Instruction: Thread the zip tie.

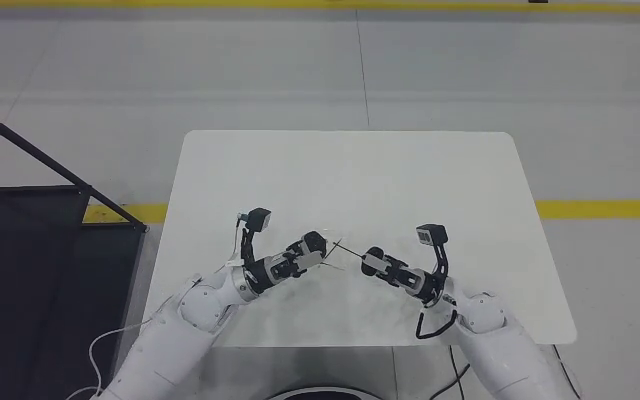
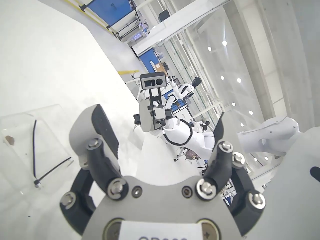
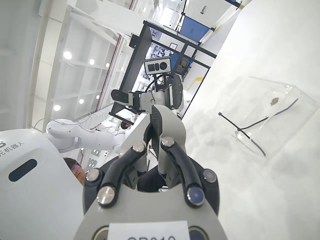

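Top view puts both arms well above the near middle of the white counter (image 1: 400,180), their tips facing each other. The zip tie (image 3: 240,129) lies between them, and neither arm holds it. The left pincer (image 2: 160,113) stands wide apart and empty. The right pincer (image 3: 155,116) is pressed together with nothing visible between its fingers.

The tie rests in a shallow clear tray (image 3: 287,88), bent into two thin black legs, with its head close to the tray's edge. I cannot tell whether the tail already passes through the head. The only other thing in the tray is a small brown speck (image 3: 274,101), lying apart from the tie.

The grab looks like the risky part to me. The strap is thin and lies flat on slick plastic, so a finger coming down slightly off could shove it aside or send the light tray skating across the counter. The tie looks springy, and if it is pinched on one leg alone the other may flick out of line with the head. With the tips this near each other, the arms could also bump when both go for it.
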Action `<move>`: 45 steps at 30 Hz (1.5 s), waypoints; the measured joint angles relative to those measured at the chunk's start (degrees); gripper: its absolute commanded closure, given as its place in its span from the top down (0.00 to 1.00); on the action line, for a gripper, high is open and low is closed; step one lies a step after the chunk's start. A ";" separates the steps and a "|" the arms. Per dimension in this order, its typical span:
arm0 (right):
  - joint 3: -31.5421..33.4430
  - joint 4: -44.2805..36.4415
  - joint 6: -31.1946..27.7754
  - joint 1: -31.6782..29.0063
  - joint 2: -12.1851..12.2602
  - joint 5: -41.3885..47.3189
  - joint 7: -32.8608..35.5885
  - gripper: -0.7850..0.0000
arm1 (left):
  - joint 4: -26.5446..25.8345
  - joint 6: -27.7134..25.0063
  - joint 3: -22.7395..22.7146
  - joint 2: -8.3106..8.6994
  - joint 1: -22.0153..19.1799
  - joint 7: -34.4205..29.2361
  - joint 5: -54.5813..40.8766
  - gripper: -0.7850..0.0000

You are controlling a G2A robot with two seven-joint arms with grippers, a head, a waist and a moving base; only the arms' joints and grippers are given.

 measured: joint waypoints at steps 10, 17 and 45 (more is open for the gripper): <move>-0.37 -2.30 2.70 -1.08 -0.39 -3.19 -5.65 0.00 | 0.15 1.63 2.12 -1.24 0.19 7.17 5.74 1.00; -0.83 -1.49 4.55 -0.40 -0.75 -0.91 -6.18 0.00 | 1.34 0.19 3.70 -2.70 0.46 17.01 12.55 0.96; -0.94 0.07 4.20 0.31 -1.36 -0.59 -4.66 0.00 | 3.81 3.43 6.64 -6.31 0.31 30.39 24.70 0.22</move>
